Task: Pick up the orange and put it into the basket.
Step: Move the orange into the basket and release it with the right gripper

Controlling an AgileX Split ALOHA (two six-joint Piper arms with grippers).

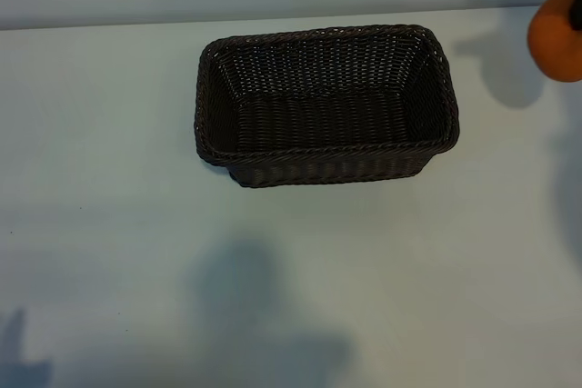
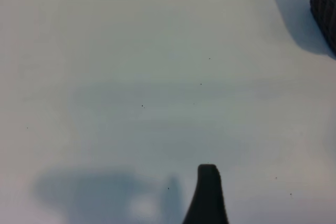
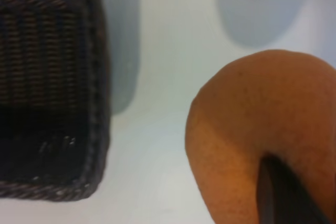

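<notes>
My right gripper holds the orange in the air at the far right edge of the exterior view, fingers closed narrow on the fruit, whose shadow falls on the white table well below it. From my right wrist, the orange fills the near field with 1 dark finger pressed against its skin, and the wicker basket sits off to one side with bare table between.

The basket stands empty near the middle of the table — nothing in it yet. My left gripper hangs idle over bare table with its fingers wide, holding nothing; only 1 fingertip shows, and a corner of the basket sits at the edge of its view.

The risks, as I judge them: the fruit is round and slightly lumpy, so a quick swing toward the basket could roll it out of my fingers. Carrying too low could catch the braided rim and shove the basket. Releasing early — short of the rim — would send the orange rolling across the table.
</notes>
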